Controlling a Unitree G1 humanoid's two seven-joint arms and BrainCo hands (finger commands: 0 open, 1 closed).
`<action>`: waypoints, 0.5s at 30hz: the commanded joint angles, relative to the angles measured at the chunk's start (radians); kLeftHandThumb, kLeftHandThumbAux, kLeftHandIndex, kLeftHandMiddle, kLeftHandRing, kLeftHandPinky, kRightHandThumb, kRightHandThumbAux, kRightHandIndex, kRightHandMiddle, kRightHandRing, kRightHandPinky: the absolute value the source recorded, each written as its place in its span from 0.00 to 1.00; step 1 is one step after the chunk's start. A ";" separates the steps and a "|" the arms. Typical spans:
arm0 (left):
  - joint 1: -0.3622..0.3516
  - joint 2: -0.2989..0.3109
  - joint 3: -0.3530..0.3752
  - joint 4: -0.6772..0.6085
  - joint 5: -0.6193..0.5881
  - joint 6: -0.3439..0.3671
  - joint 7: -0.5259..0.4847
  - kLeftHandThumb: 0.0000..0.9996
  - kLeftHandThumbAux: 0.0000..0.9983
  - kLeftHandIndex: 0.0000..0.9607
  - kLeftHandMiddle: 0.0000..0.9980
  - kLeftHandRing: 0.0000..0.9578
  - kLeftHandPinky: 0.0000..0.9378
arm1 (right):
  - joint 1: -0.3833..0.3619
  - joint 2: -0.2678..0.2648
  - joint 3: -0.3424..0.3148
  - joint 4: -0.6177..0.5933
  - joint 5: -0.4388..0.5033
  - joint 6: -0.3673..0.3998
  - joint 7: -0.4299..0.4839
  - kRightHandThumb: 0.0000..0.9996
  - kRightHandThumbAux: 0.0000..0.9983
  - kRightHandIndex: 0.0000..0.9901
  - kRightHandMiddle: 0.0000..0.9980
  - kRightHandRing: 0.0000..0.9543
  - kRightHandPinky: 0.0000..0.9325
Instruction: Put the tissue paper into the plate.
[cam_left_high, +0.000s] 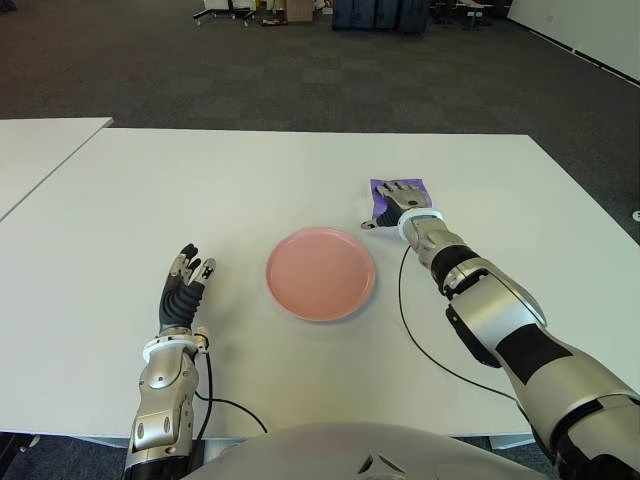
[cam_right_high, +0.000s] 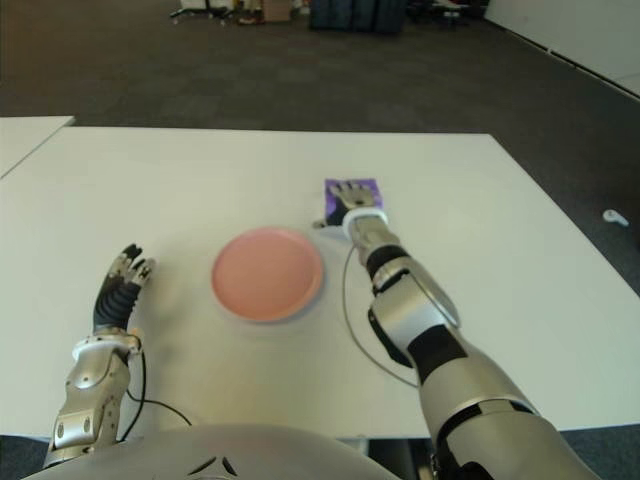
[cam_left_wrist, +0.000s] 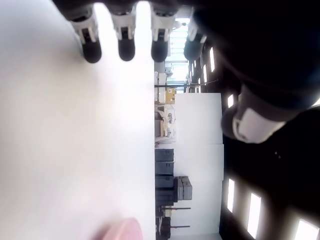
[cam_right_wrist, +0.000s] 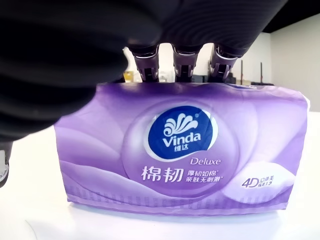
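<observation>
Where the dark grey carpet (cam_left_high: 150, 70) of a large open room runs back to some furniture along the far wall, a broad white worktop (cam_left_high: 250, 180) fills most of both eye views, with the corner of a second white table (cam_left_high: 40, 150) just off its left edge. Those far things are too small to name. A pale wall (cam_left_high: 590, 25) cuts across the upper right corner.

The right arm (cam_left_high: 510, 330) reaches forward over the worktop, trailing a thin black cable (cam_left_high: 420, 340). Its right hand (cam_left_high: 402, 200) lies over the tissue pack (cam_left_high: 383, 200), covering most of it from above, so only purple edges show in the eye views. In the right wrist view, three fingertips (cam_right_wrist: 182, 62) come down at the pack's top edge and the thumb looms dark and close; the hand is open at the pack, not closed on it.

A round pink plate (cam_left_high: 320, 273) sits near the middle of the worktop, bare, to the left of the pack and nearer the robot.

That pack is a soft purple wrapper printed with a blue and white Vinda badge, the word Deluxe and Chinese characters.

Left of the plate, the left hand (cam_left_high: 183, 290) shows with its fingers (cam_left_wrist: 126, 47) extended and apart, holding nothing.
</observation>
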 joint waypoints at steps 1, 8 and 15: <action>0.007 -0.008 -0.012 -0.003 0.011 -0.005 0.005 0.02 0.53 0.00 0.00 0.00 0.00 | 0.042 0.024 0.016 0.020 0.001 -0.039 0.065 0.29 0.40 0.00 0.00 0.00 0.00; 0.019 -0.011 -0.018 -0.016 0.014 -0.016 0.001 0.02 0.53 0.00 0.00 0.00 0.00 | 0.017 0.005 0.000 0.007 0.025 -0.083 0.041 0.31 0.43 0.00 0.00 0.00 0.00; 0.030 -0.012 -0.028 -0.026 0.019 -0.012 0.006 0.02 0.53 0.00 0.00 0.00 0.00 | 0.003 -0.043 -0.015 -0.034 0.054 -0.206 -0.026 0.30 0.45 0.00 0.00 0.00 0.00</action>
